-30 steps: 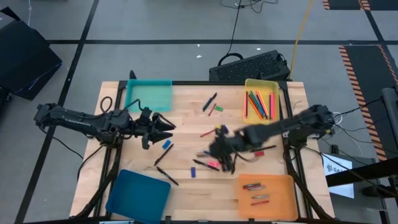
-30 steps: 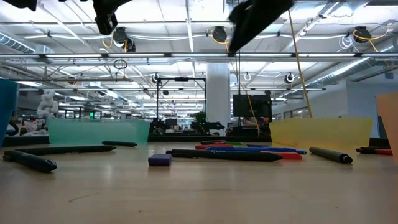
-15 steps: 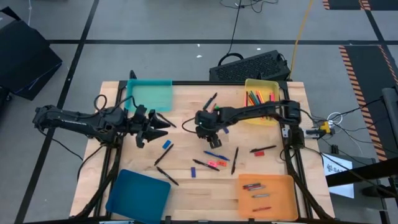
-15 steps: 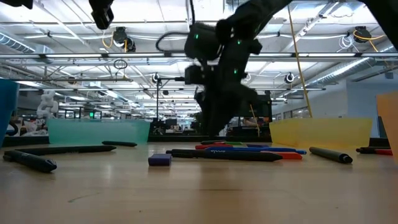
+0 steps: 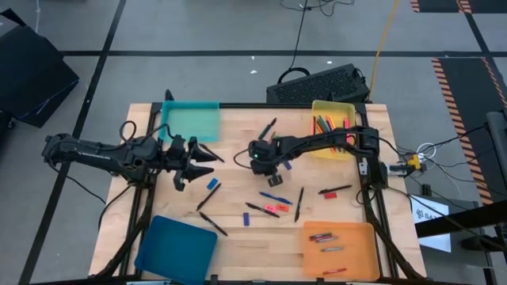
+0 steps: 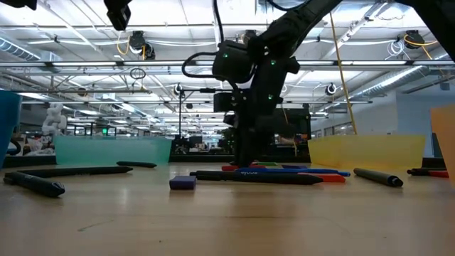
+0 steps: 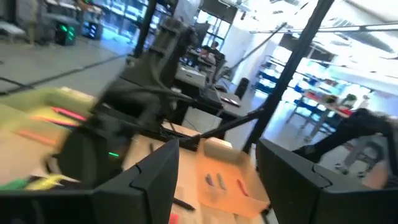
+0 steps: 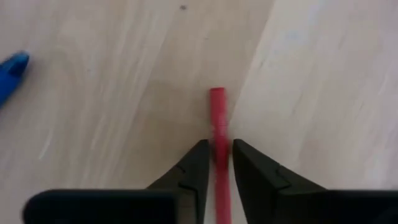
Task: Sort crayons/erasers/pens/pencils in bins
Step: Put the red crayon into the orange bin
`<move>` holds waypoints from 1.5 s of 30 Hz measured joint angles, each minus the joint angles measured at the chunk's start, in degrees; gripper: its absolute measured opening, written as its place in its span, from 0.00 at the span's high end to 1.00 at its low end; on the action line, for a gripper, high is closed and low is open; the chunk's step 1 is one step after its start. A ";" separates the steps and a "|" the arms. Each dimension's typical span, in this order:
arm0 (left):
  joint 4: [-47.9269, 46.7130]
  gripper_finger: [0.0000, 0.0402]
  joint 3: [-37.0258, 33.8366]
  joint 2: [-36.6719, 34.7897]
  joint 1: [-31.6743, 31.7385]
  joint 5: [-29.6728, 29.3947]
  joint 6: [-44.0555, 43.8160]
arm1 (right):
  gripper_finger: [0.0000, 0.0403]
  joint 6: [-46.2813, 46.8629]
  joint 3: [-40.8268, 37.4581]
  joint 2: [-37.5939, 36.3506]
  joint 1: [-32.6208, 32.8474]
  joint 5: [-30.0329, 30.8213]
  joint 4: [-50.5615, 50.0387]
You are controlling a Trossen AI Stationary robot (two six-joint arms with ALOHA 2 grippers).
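Observation:
My right gripper [image 5: 265,164] points down at the table's middle, shut on a short red crayon [image 8: 217,115] that lies flat on the wood. In the low view its fingers [image 6: 245,153] reach down to the tabletop. My left gripper [image 5: 207,154] hangs open above the table, just near of the teal bin [image 5: 190,121], with nothing between its fingers [image 7: 155,180]. The yellow bin [image 5: 333,127] holds pencils, the orange bin [image 5: 339,247] holds crayons, and the dark blue bin [image 5: 176,247] sits at the near left. My right gripper pinches the red crayon between its two fingers, on a stretch [image 8: 218,140] some way back from the free end [image 8: 217,93]. The fingers come from above, pointing down, and lie across the crayon. The crayon still lies flat on the table.
Loose on the wood lie black pens [image 5: 207,196] [image 5: 299,202] [image 5: 267,129], a blue pen [image 5: 275,198], blue erasers [image 5: 212,184] [image 5: 246,218], a pink stick [image 5: 269,208] and a red stick [image 5: 337,190]. A black case [image 5: 317,83] lies beyond the far edge.
My right gripper has swung from the near right of the middle toward the table's left and far side, then come down from high up to the tabletop over the red crayon. The crayon has stayed where it lay.

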 joint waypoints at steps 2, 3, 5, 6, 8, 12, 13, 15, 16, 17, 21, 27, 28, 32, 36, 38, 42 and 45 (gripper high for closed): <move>0.29 0.46 0.00 0.00 0.00 -1.93 1.38 | 0.87 -1.78 -1.71 -0.01 1.08 1.25 2.66; 0.54 0.46 0.00 0.00 0.00 -3.16 1.91 | 0.89 -2.24 -2.39 -0.01 1.56 1.31 3.77; 1.55 0.46 0.00 0.00 0.00 -5.59 2.79 | 0.92 -2.48 -3.30 0.01 2.52 1.34 4.91; 1.98 0.46 0.00 0.00 0.00 -6.70 2.85 | 0.93 -2.45 -3.57 0.05 3.00 1.50 5.03; 2.65 0.46 0.00 0.00 0.07 -8.43 2.85 | 0.94 -1.78 -3.72 0.16 4.03 2.33 5.25; 3.40 0.46 0.00 0.00 0.07 -9.71 2.81 | 0.95 1.31 -3.83 -2.65 6.25 3.64 4.98; 3.39 0.46 0.00 0.00 0.11 -9.73 2.77 | 0.94 2.03 -4.05 -3.82 7.09 3.83 3.79; 3.31 0.46 0.00 0.00 0.11 -9.73 2.34 | 0.94 3.57 -4.35 -6.85 8.93 3.54 1.01; 3.35 0.46 0.00 0.00 0.11 -9.73 2.05 | 0.93 4.72 -4.33 -8.74 10.01 3.55 0.27; 3.36 0.46 0.00 0.00 0.11 -9.74 1.96 | 0.93 6.09 -4.16 -11.21 11.20 3.62 -1.21; 3.36 0.46 0.00 0.00 0.11 -9.78 0.70 | 0.94 12.00 -3.92 -20.90 18.05 3.83 -9.62; 3.36 0.46 0.00 0.00 0.11 -12.72 1.13 | 0.93 27.98 -3.85 -31.04 33.10 3.92 -20.50; 3.36 0.46 0.00 0.00 0.11 -13.42 1.15 | 0.93 31.55 -3.86 -31.57 36.16 3.92 -22.25; 3.36 0.46 0.00 0.00 0.11 -14.37 1.11 | 0.93 45.81 -3.93 -31.52 47.91 3.72 -25.11; 3.36 0.46 0.00 0.00 0.11 -14.37 0.19 | 0.93 56.55 -4.01 -28.23 55.97 3.81 -25.02; 3.36 0.46 0.00 0.00 0.11 -14.34 -0.71 | 0.93 59.98 -4.80 -26.17 57.92 3.85 -23.91; 4.67 0.46 0.00 0.02 0.06 -12.21 -1.02 | 0.93 64.42 -8.01 -21.94 59.32 3.45 -18.98; 6.43 0.46 0.00 0.00 -0.22 -10.62 -1.02 | 0.93 66.83 -10.17 -19.33 59.33 2.14 -15.31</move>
